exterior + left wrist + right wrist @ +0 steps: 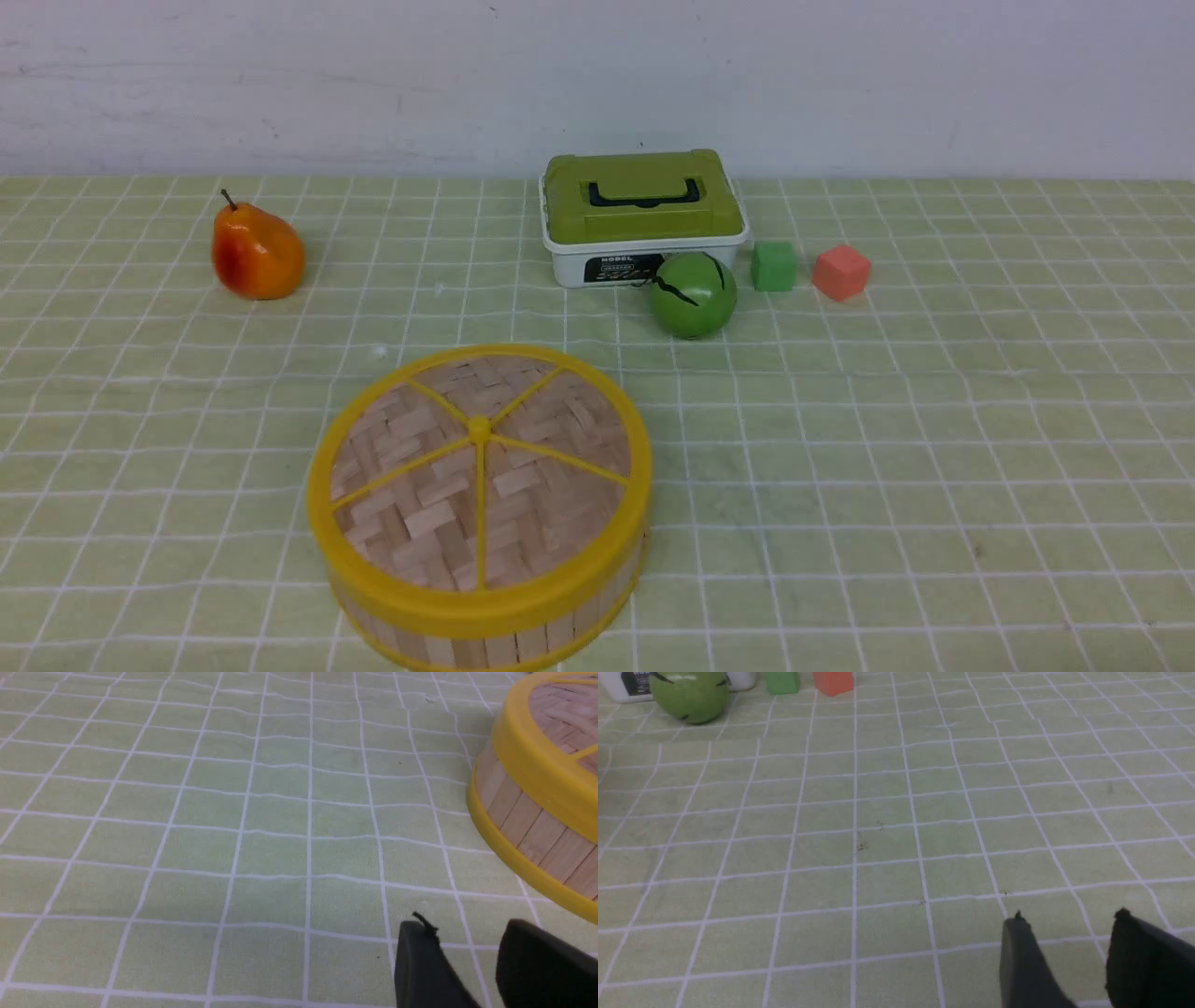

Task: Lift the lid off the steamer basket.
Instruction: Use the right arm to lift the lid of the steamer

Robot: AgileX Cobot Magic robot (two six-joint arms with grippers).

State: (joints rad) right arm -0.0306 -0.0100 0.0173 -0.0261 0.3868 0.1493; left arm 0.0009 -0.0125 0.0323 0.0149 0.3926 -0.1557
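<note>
Green desk point(934, 420), white grid. Left end effector point(460, 952): fingers apart, beside the steamer basket point(485, 649), lid point(551, 504) seated on top. Right end effector point(1066, 947): fingers apart, seemingly gripping nothing.

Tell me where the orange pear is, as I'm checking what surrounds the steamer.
In the front view, the orange pear stands at the back left, beyond the steamer basket and left of the green-lidded box.
</note>
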